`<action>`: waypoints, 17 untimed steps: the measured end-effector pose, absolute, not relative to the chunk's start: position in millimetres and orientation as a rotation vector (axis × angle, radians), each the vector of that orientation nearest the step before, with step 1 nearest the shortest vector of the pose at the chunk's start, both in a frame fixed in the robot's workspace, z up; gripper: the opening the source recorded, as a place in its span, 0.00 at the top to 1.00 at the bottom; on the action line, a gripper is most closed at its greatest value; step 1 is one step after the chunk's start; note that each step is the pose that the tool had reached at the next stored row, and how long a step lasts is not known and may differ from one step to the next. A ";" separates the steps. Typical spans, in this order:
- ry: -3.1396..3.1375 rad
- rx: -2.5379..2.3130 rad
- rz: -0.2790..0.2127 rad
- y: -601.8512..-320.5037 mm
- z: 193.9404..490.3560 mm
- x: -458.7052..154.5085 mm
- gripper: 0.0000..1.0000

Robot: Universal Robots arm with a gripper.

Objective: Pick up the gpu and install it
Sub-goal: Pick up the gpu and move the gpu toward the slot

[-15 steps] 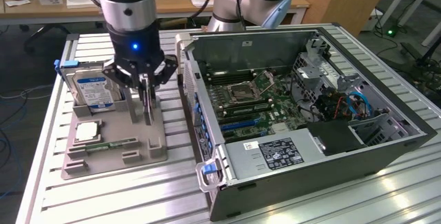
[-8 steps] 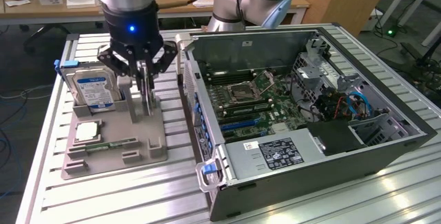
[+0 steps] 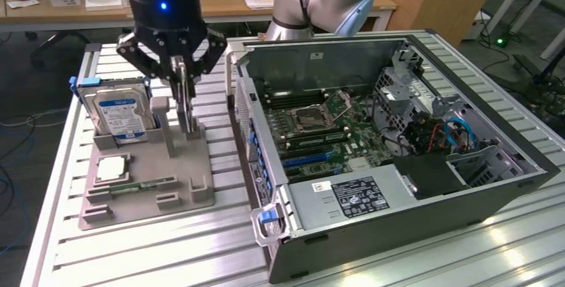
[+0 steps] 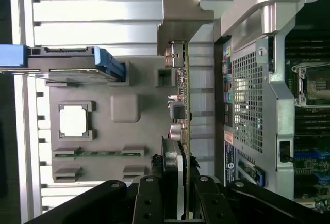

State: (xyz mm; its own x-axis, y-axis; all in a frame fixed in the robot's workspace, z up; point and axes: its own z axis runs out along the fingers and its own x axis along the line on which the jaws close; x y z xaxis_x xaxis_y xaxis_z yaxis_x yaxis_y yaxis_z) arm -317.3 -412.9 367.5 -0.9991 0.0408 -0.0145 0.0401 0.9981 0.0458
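The tool [image 3: 182, 92] is clamped on the upright gpu [image 4: 181, 108] above the gray tray [image 3: 132, 202], at the exterior view's left of the open computer case [image 3: 494, 188].

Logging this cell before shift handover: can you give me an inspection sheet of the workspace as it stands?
Surface: slotted aluminium table carrying a grey fixture tray and an open computer case.
Job's things: gpu held upright above the tray, on the side nearest the case.
Clutter: hard drive, processor chip and RAM stick, all in the tray.
Gripper: gripper closed on the gpu.
Cables: blue and red wires inside the case.
Surroundings: wooden desk behind the table.
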 end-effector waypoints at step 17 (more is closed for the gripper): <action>3.125 0.063 0.071 -412.8 400.0 -313.8 0.72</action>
State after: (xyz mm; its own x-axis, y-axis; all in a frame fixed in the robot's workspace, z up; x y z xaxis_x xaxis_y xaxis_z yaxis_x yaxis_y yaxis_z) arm -313.8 -412.8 400.0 -0.9991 0.0408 -0.0144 0.0401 0.9981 0.0458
